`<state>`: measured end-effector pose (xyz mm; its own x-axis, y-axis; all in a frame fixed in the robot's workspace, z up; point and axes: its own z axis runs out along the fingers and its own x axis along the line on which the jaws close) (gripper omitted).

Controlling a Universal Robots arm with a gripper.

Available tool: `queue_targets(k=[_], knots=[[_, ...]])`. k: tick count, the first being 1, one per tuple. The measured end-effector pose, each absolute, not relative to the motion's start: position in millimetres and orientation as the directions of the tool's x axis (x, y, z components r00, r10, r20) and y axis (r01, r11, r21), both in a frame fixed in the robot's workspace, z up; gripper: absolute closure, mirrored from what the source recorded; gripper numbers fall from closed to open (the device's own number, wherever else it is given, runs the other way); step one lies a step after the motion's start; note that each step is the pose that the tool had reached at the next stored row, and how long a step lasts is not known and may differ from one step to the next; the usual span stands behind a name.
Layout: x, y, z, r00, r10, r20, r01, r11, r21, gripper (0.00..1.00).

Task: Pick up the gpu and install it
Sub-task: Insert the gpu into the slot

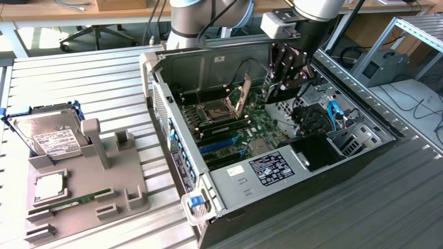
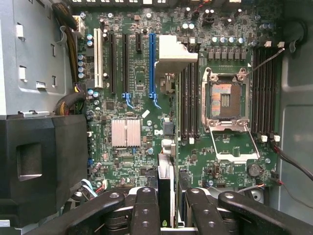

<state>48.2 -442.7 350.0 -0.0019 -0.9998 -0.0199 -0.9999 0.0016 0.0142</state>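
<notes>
Now: exterior view – gripper [image 1: 287,78] over open PC case [image 1: 181,150], far right of motherboard [image 1: 260,129] | wrist view – jaws pinching gpu [image 2: 166,196] edge-on, held above the motherboard near blue slot [image 2: 151,63]

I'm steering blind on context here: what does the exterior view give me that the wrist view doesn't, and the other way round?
Exterior view alone: the grey parts stand on the exterior view's left with the hard drive and a green memory stick, plus the whole open computer case from outside.

Wrist view alone: the gpu edge-on between the gripper fingers, the blue expansion slot, and the finned heatsink.

Both: the gripper above the motherboard, and the open CPU socket with its raised lever frame.
</notes>
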Motion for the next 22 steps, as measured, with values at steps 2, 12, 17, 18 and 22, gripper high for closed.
queue_targets(k=[2,12,17,18,22], knots=[[48.1,-443.2,350.0,-0.002,-1.0,-0.02,-1.0,0.002,0.014,0.73],[47.6,-445.3,349.8,-0.002,-1.0,-0.02,-1.0,0.002,0.014,0.73],[47.2,-446.5,349.7,-0.002,-1.0,-0.02,-1.0,0.002,0.014,0.73],[47.2,-446.6,349.7,-0.002,-1.0,-0.02,-1.0,0.001,0.014,0.73],[46.9,-447.4,349.6,-0.002,-1.0,-0.02,-1.0,0.002,0.014,0.73]])
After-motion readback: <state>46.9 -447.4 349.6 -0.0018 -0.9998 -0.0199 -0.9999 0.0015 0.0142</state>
